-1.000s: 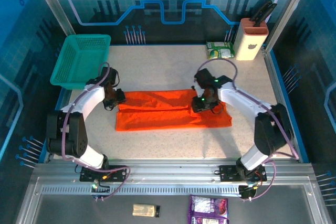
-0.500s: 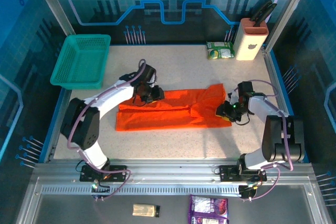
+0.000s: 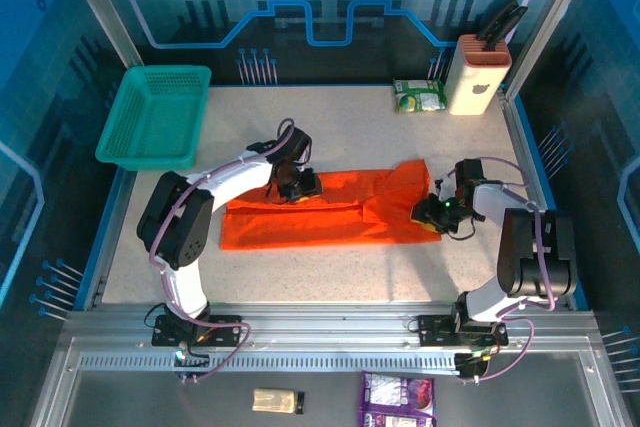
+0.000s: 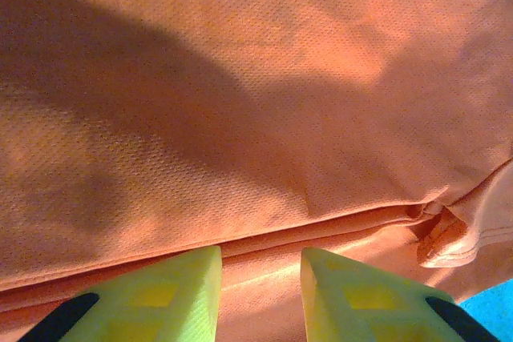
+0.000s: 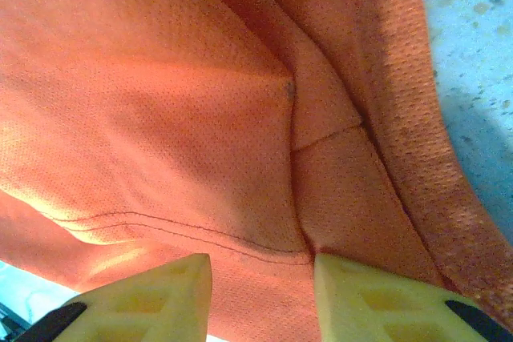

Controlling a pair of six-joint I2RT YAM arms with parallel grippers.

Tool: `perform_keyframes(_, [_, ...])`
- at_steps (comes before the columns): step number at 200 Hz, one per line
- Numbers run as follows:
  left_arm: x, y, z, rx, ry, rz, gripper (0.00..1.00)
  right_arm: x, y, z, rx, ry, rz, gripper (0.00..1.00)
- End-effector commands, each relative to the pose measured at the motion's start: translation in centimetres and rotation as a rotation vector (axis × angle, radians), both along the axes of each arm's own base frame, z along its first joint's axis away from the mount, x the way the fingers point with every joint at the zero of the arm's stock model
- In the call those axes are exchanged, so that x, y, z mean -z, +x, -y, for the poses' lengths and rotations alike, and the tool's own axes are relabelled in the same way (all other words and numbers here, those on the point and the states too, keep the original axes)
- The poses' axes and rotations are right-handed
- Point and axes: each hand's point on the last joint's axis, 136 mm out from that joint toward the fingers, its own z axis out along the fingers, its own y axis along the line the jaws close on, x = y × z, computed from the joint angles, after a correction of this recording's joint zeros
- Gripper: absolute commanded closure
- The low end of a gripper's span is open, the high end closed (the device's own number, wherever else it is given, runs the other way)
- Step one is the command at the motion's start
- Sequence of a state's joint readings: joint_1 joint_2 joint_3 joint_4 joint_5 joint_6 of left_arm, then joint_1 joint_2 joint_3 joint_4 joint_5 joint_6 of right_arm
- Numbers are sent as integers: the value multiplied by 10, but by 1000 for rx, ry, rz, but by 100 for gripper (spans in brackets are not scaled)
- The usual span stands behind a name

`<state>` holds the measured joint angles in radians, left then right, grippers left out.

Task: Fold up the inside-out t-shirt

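The inside-out t-shirt (image 3: 330, 215) lies as a long orange-red strip across the middle of the table, its right end raised in a peak near the far edge. My left gripper (image 3: 297, 185) sits over the strip's far edge, left of centre. In the left wrist view its yellow-green fingers (image 4: 180, 282) stand open, with the shirt (image 4: 240, 102) and a folded edge just beyond the tips. My right gripper (image 3: 430, 212) is at the strip's right end. Its fingers (image 5: 160, 290) are open, straddling a stitched hem of the shirt (image 5: 160, 102).
A teal mesh basket (image 3: 155, 117) stands at the back left. A green packet (image 3: 419, 96) and a white block holder (image 3: 478, 75) are at the back right. Speckled tabletop (image 5: 473, 54) shows beside the shirt's right end.
Over the second my left gripper travelled right along the shirt's far edge from its left end. My right gripper moved from the middle to the right end, then held still.
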<state>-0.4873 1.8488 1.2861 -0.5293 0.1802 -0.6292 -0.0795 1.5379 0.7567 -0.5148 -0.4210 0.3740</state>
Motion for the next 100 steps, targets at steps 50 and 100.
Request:
perform_keyframes(50, [5,4,0,3,30,-7,67,5,-2,2,2,-2,-13,61])
perform_keyframes(100, [6,4,-1,5,37,-6,67,-16,3,-6,5,25,37,92])
